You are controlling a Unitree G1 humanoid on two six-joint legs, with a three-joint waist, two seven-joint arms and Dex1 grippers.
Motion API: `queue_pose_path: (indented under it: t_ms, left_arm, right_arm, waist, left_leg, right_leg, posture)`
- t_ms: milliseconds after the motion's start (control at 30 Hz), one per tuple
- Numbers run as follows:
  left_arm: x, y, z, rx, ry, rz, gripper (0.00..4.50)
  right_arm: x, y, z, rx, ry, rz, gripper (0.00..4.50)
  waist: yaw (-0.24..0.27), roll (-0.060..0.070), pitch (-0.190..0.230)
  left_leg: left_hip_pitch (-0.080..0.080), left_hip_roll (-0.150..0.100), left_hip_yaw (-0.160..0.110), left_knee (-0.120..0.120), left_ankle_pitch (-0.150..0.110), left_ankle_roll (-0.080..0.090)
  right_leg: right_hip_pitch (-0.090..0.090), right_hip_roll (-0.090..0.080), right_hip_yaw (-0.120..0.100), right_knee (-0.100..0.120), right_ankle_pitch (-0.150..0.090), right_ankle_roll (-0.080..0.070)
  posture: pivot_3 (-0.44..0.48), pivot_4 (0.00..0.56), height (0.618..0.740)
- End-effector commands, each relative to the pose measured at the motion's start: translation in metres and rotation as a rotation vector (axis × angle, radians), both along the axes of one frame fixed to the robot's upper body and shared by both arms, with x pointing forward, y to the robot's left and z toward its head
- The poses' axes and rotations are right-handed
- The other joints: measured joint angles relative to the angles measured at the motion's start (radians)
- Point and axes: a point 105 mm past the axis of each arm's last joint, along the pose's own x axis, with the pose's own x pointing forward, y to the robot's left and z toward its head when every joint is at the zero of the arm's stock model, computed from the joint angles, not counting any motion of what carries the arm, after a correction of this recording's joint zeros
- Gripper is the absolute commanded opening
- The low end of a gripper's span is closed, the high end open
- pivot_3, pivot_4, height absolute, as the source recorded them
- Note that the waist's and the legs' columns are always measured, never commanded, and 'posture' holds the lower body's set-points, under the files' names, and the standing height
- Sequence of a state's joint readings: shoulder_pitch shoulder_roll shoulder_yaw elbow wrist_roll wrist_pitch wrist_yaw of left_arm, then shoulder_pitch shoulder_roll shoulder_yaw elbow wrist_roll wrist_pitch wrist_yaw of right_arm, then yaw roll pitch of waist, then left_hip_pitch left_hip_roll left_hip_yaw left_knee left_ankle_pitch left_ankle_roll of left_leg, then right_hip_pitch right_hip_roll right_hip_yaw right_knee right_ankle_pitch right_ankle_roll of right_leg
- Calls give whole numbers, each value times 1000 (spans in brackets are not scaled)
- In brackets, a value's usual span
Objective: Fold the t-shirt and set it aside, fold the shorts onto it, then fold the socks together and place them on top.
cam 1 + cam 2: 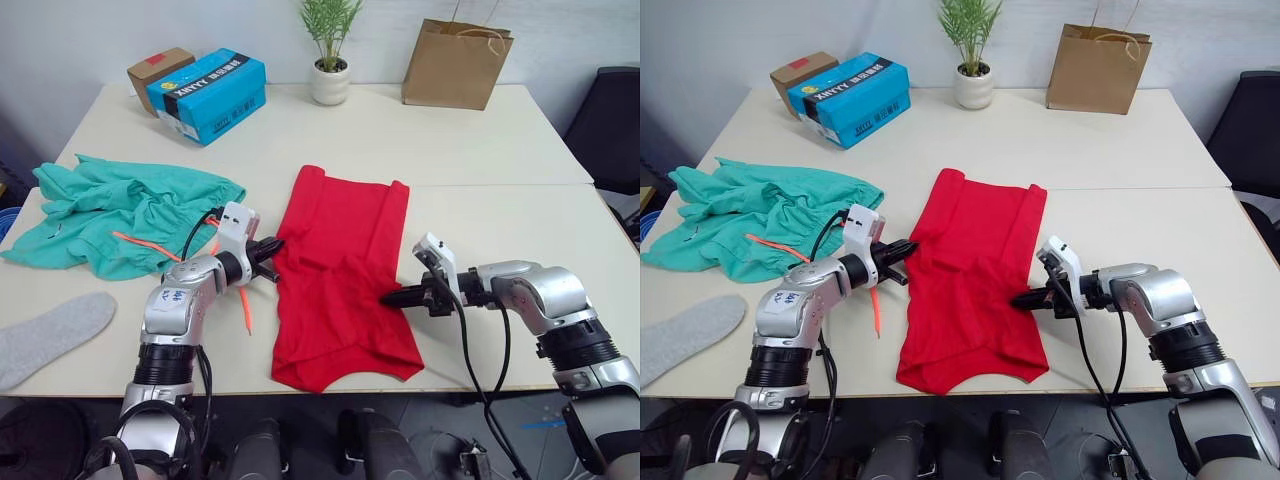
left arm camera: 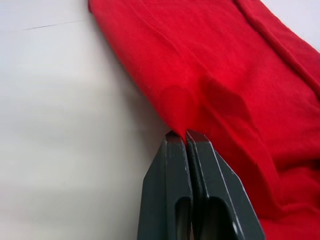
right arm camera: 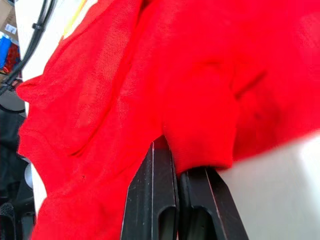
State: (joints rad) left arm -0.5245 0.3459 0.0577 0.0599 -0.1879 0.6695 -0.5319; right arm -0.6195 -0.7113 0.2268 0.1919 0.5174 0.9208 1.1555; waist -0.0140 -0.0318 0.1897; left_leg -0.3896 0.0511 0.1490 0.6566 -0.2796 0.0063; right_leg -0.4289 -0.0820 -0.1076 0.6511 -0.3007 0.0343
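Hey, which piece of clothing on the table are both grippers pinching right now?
The red t-shirt. The left gripper and right gripper are shut on its opposite side edges, while the teal shorts and grey sock lie untouched on the robot's left.

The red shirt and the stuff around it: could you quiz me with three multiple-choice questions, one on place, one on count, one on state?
1. Where do the shorts lie?
A. left of the shirt
B. on the shirt
C. in the paper bag

2. How many socks show?
A. none
B. one
C. three

3. What is the left pincer doing?
A. hanging open
B. holding the drawstring
C. pinching the shirt's edge

Answers: 1 A, they sit at the table's left; 2 B, a single grey sock; 3 C, its fingers close on red cloth.
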Motion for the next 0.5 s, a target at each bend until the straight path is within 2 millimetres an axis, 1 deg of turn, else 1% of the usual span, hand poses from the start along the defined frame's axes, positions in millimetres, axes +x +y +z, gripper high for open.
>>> queue_pose_path:
  t_ms: [33, 67, 100, 133, 167, 200, 233, 267, 300, 333, 367, 400, 433, 467, 500]
  left_arm:
    - [-5, 15, 16, 50, -82, -30, 872]
    - [-12, 19, 24, 61, -119, -65, 1202]
    - [-17, 21, 29, 71, -142, -92, 1493]
    - [-27, 25, 37, 142, -230, -151, 1809]
    - [-36, 25, 51, 245, -389, -210, 2108]
    - [-43, 24, 59, 319, -500, -256, 2423]
    - [-51, 27, 56, 398, -539, -293, 2713]
    - [-56, 32, 49, 471, -551, -321, 3070]
    - [-59, 36, 43, 514, -546, -339, 3393]
    - [-65, 43, 34, 565, -544, -375, 3664]
    - [-71, 48, 27, 595, -537, -411, 3972]
    - [-75, 52, 23, 613, -537, -435, 4235]
    - [-77, 54, 20, 633, -541, -458, 4480]
    - [-78, 56, 15, 682, -538, -490, 4480]
    - [-80, 55, 12, 718, -549, -542, 4480]
  right_arm:
    - [6, -14, 26, -24, -210, 0, 899]
    - [3, -20, 30, -65, -361, 35, 1239]
    - [0, -24, 33, -94, -462, 65, 1607]
    - [-6, -33, 34, -129, -563, 95, 1921]
    - [-8, -43, 36, -145, -626, 88, 2239]
    - [-9, -50, 37, -150, -659, 70, 2591]
    - [-11, -64, 38, -172, -681, 45, 2910]
    - [-15, -75, 38, -203, -695, 43, 3307]
    - [-17, -82, 37, -227, -705, 50, 3634]
    - [-30, -93, 27, -309, -691, 138, 3958]
    - [-35, -101, 20, -396, -753, 218, 4254]
    - [-38, -104, 16, -425, -788, 242, 4499]
    - [-40, -106, 14, -438, -828, 254, 4500]
    - [-43, -108, 5, -508, -916, 348, 4500]
    - [-46, -108, -2, -528, -963, 393, 4500]
  waist:
    - [3, 0, 0]
    - [4, 0, 0]
    - [7, 0, 0]
    - [9, 0, 0]
    - [11, 0, 0]
    - [13, 0, 0]
    - [13, 0, 0]
    - [13, 1, 0]
    - [13, 2, 0]
    - [13, 2, 0]
    - [13, 3, 0]
    - [13, 3, 0]
    - [13, 3, 0]
    - [12, 2, 0]
    - [12, 2, 0]
  left_leg:
    - [0, 0, 0, 0, 0, 0]
    - [0, 0, 0, 0, -1, 0]
    - [0, 0, 0, -1, -1, 0]
    - [0, 0, 0, -3, -1, 0]
    - [0, 0, 0, -5, -1, -1]
    - [0, 0, 0, -6, -1, -1]
    - [0, 0, 1, -7, -1, -1]
    - [0, 0, 2, -6, -1, -1]
    - [0, 0, 3, -5, -1, 0]
    - [1, -1, 3, -5, -1, 1]
    - [2, -1, 3, -5, -2, 2]
    - [3, -1, 3, -6, -3, 3]
    - [5, -1, 3, -7, -6, 7]
    - [4, 0, 3, -6, -6, 7]
    - [4, 0, 3, -6, -6, 7]
  right_leg:
    - [0, 0, 0, 0, 0, 0]
    - [0, 0, 0, 0, 0, 0]
    - [0, 0, 0, -1, 0, 0]
    - [0, 1, 0, -3, 0, 0]
    - [0, 1, -1, -4, 0, 0]
    - [0, 1, -1, -6, 0, 0]
    - [0, 1, -1, -7, 0, 0]
    - [0, 1, 0, -7, 0, 0]
    - [0, 0, 0, -7, 0, 0]
    - [1, 0, 0, -7, 0, 0]
    - [2, -1, 1, -7, 0, 0]
    - [2, -1, 1, -7, 0, 0]
    - [3, -1, 0, -7, 0, 0]
    - [3, 0, 0, -7, 0, 0]
    - [3, 0, 0, -7, 1, 0]
  posture:
    - [0, 150, 740]
    - [0, 150, 740]
    - [0, 150, 740]
    - [0, 150, 740]
    - [0, 150, 740]
    - [0, 150, 740]
    - [0, 150, 740]
    - [0, 150, 740]
    - [0, 150, 740]
    - [0, 150, 740]
    - [0, 150, 740]
    - [0, 150, 740]
    - [0, 150, 740]
    - [0, 150, 740]
    - [0, 150, 740]
